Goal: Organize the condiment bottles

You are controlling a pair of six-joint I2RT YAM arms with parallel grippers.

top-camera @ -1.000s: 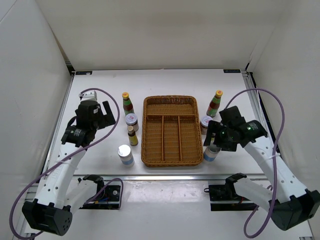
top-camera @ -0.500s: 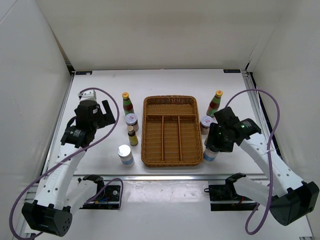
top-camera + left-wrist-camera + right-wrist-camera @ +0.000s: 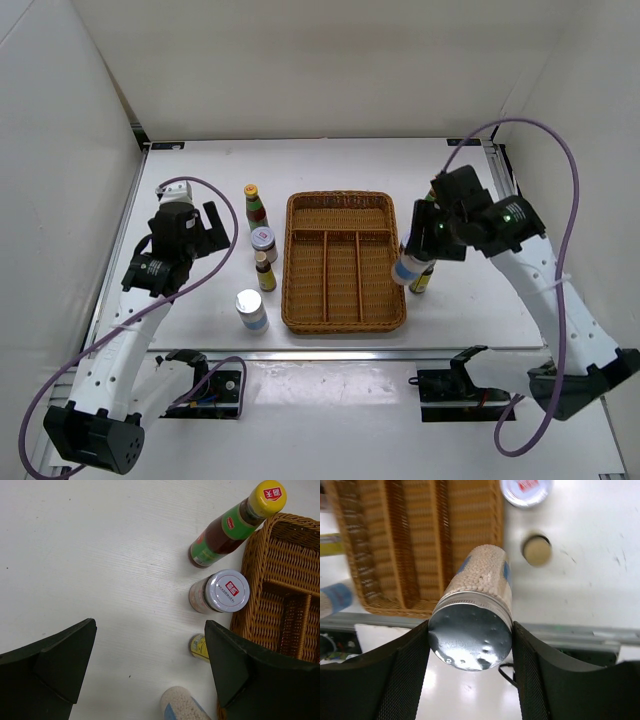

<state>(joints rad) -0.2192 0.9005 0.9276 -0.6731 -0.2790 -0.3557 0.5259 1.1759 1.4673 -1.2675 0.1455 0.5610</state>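
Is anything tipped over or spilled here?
Nothing is spilled. The only odd thing is the silver-topped cylinder. The right tool holds it tilted in the air above the right edge of the wicker tray, not standing up. The four containers left of the tray all stand upright.

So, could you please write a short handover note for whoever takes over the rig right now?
Right gripper: shut on a silver-topped cylinder, lifted at the right edge of the wicker tray.
Left gripper: open, holding nothing, above the table left of the left-hand group.
Standing left of the tray: tall bottle, jar, small brown bottle, second cylinder.
Right of the tray: another tall bottle, another jar, another small brown bottle.
Done: nothing is in the tray yet.
Left: place the held cylinder, then the other bottles.
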